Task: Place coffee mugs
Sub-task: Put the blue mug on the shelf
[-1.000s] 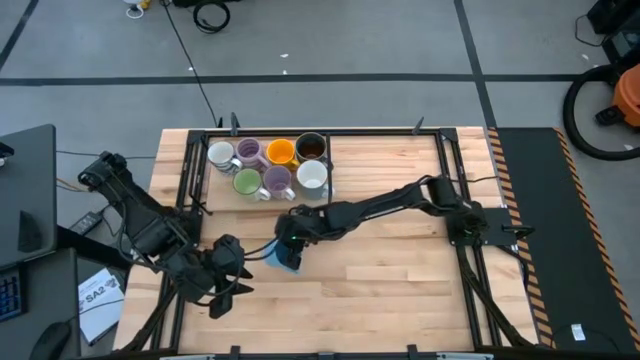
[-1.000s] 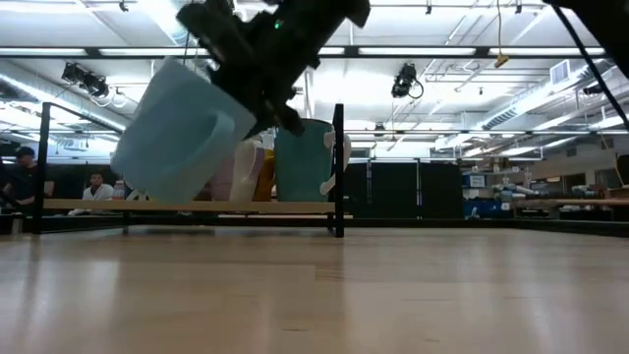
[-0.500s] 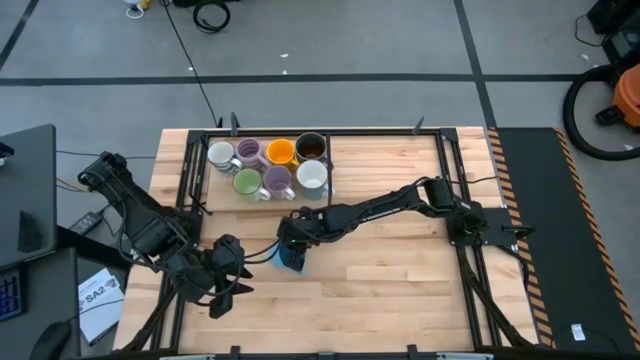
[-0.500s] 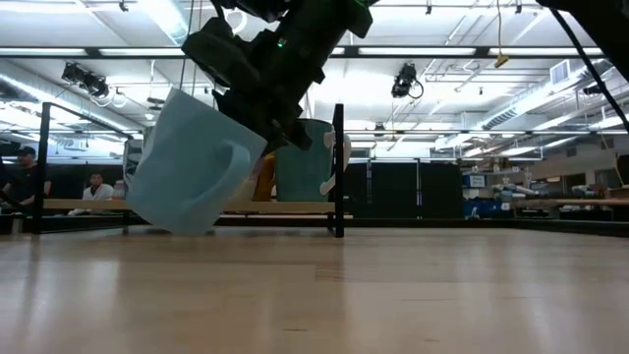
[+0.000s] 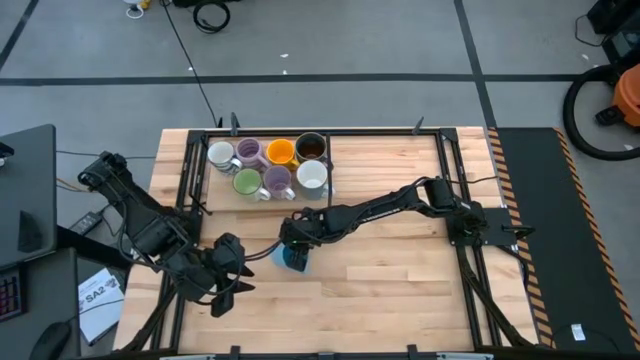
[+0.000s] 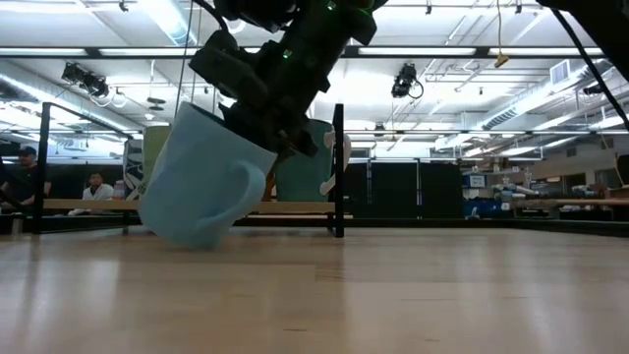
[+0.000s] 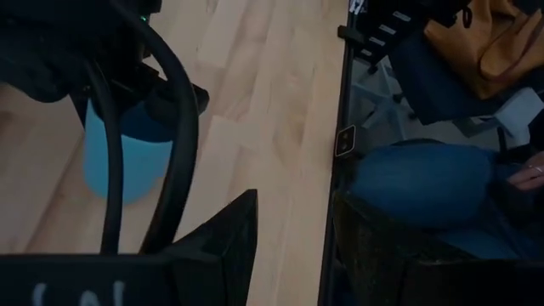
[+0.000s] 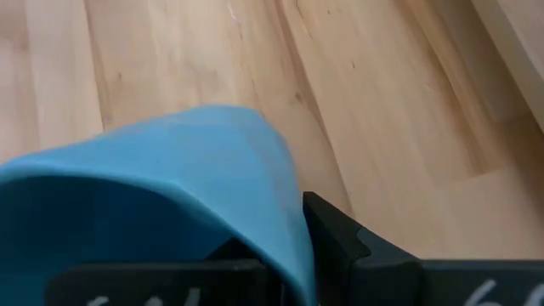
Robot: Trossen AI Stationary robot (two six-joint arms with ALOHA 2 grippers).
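The blue mug (image 5: 292,258) is near the table's middle, tilted, in my right gripper (image 5: 296,240), which is shut on it. In the low view the blue mug (image 6: 201,182) leans with its handle (image 6: 252,183) on the right in the picture. Seven more mugs stand upright in two rows at the far left: white (image 5: 221,154), purple (image 5: 249,152), orange (image 5: 281,151), dark grey (image 5: 311,147), green (image 5: 246,182), purple (image 5: 277,181) and white (image 5: 312,176). My left gripper (image 5: 232,278) waits open at the near left, short of the blue mug (image 7: 119,157). My right gripper holds the blue mug by its rim wall (image 8: 285,217). One finger (image 8: 336,231) lies on the outside of the wall; the mug hides the other. The fingers come slanting down from above on the table's right. The mug hangs tilted, its lower base edge (image 6: 187,239) at the tabletop.
A black metal frame (image 5: 440,160) borders the wooden table. Bare wood (image 5: 390,280) lies right of and nearer than the blue mug. A person's jeans-clad leg (image 7: 425,183) shows beyond the table edge, and people sit in the room behind (image 6: 20,177).
My right gripper has come down with the blue mug. The mug was lifted clear and tilted a second ago; now its lower base edge is down at the tabletop, and it has shifted slightly toward the table's right.
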